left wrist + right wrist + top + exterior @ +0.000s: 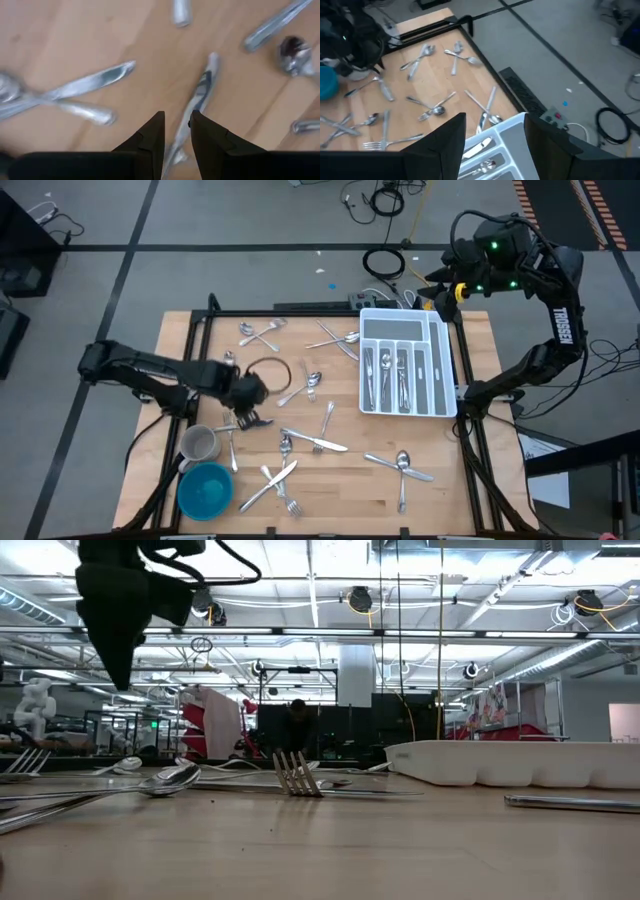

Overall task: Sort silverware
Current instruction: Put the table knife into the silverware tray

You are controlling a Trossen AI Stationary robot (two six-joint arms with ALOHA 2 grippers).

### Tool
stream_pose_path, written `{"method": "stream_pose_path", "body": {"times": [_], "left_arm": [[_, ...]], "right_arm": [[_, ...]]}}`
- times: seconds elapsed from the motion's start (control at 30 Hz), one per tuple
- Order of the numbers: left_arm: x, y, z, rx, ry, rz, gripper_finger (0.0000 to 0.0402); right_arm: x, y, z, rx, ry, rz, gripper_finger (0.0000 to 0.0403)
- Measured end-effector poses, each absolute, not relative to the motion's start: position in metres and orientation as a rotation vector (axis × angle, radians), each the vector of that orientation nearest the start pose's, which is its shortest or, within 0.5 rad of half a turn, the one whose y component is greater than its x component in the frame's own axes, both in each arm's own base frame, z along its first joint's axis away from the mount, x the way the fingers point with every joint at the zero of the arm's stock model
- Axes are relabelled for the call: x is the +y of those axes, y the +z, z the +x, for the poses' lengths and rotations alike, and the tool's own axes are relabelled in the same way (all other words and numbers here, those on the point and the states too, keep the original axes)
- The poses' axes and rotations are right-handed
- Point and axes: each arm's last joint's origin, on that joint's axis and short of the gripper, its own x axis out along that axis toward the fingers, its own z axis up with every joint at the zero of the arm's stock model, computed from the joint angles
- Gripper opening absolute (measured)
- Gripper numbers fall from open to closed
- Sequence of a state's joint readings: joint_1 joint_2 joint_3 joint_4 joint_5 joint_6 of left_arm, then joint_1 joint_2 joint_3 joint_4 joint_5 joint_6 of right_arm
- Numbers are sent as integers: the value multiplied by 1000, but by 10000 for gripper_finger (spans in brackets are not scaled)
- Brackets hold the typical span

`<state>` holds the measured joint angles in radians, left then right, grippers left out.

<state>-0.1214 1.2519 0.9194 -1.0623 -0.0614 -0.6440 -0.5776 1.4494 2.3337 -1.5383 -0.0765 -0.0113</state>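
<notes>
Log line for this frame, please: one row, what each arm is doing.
left gripper: over table's left side, open, moving above the utensils | right gripper: waiting open above the tray | most silverware unsorted

Table (pixel 330 480): light wood w/ visible grain, black frame round edges. Silverware (pixel 315 444): shiny silver, bright glints. Tray (pixel 445 380): white, grey-looking slots inside. Bowl (pixel 206 490) at 7 o'clock on table: bright blue. Mug (pixel 198 444) just at 12 o'clock of bowl: dull grey metal, pale inside. Left gripper (pixel 247 418) & its arm: black. Right gripper (pixel 435 288) at 1 o'clock, off table: black w/ yellow bit, green lights on arm, white lettering on arm link. Floor (pixel 250 220): grey w/ black lines; orange-striped patch at 1 o'clock corner. Cable coil (pixel 383 262): black.
</notes>
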Motion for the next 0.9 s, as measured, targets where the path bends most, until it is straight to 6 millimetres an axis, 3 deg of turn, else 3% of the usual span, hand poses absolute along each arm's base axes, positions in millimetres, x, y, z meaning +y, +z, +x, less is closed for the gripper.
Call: {"method": "stream_pose_path", "body": {"times": [0.13, 0.4, 0.73, 0.9], "left_arm": [[-49, 230, 202, 1310, 346, -401, 96], [-82, 223, 181, 1405, 199, -174, 96], [-87, 209, 177, 1425, 98, -130, 96], [-85, 197, 177, 1443, 73, -232, 106]], "right_arm": [[-89, 534, 149, 636, -412, 165, 194], [-86, 533, 150, 660, -328, 105, 194], [-84, 532, 149, 672, -273, 60, 194], [-84, 532, 150, 671, -248, 46, 194]]}}
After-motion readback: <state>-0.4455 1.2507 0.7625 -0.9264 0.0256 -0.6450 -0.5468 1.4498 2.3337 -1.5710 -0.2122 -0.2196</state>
